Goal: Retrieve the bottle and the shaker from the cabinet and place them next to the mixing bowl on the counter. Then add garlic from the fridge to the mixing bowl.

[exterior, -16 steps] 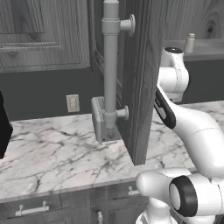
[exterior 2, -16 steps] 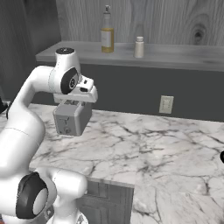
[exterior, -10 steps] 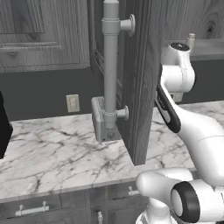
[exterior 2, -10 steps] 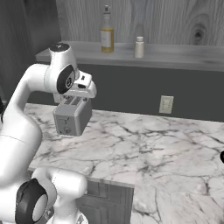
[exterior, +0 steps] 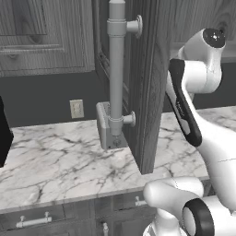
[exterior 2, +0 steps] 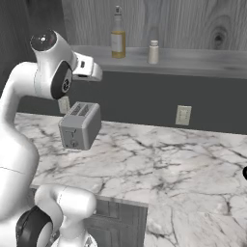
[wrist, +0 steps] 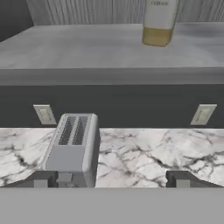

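A marble counter [exterior 2: 159,164] runs wall to wall under a dark backsplash. Above it, the cabinet's open shelf [exterior 2: 193,60] carries the task's two items. A grey toaster [exterior 2: 80,125] sits on the counter at the back, below the shelf's left part. The white robot arm [exterior 2: 46,77] rises at the left of the right base view, its hand raised toward the shelf. In the hand view the gripper [wrist: 111,180] has its two dark fingertips spread wide with nothing between them.

The bottle [exterior 2: 117,34] stands upright on the shelf, tall and narrow, with amber liquid in its lower body. It is probably glass: rigid, smooth, somewhat heavy and top-heavy, likely to tip if nudged at the neck. The straight lower body looks the safest place to pinch.

The shaker [exterior 2: 153,51] stands just right of the bottle, apart from it. It is small, pale, likely light and stiff, best gripped around its middle
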